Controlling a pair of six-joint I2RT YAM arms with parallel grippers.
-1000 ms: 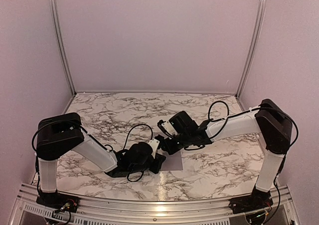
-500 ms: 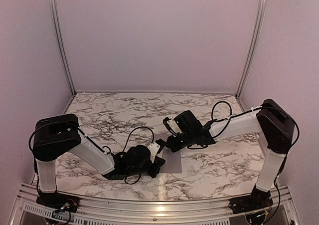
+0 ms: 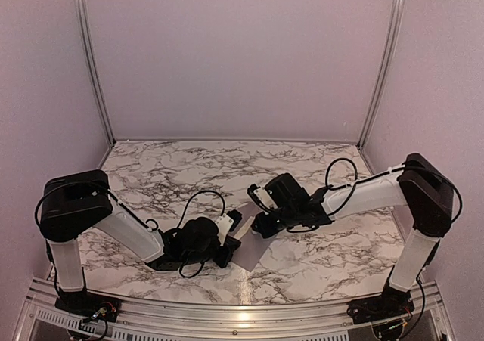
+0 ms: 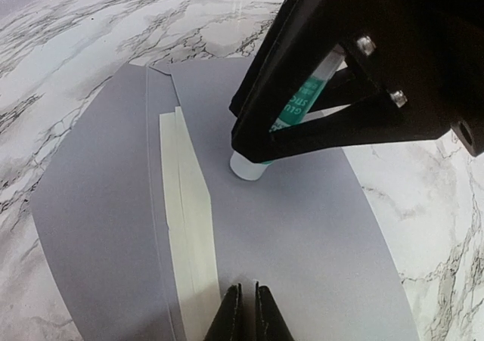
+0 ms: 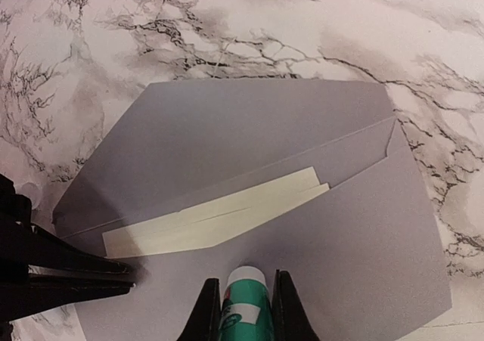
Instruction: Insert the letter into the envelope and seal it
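From above, the envelope [image 3: 261, 256] lies at the counter's [image 3: 174, 175] near middle. In the left wrist view our left gripper [image 4: 243, 311], clenched and empty, seems to pin it, with the letter [image 4: 187, 212] tucked in its mouth. The right wrist view shows the right gripper [image 5: 242, 280] grasping the glue stick [image 5: 246, 305]; we should sweep lightly, clear of the letter.

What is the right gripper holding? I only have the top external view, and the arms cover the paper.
Observer: The right gripper is shut on a green-and-white glue stick, white end down on the envelope.
Operator: Is the letter in?
Observer: Mostly. A cream strip of the letter shows at the pocket mouth.
Operator: Flap shut?
Observer: No, the flap lies open, flat on the table.
Operator: And the left gripper?
Observer: The left gripper is shut, with its tips at the envelope's edge by the letter's end. I cannot tell whether it pinches the paper or only presses on it.
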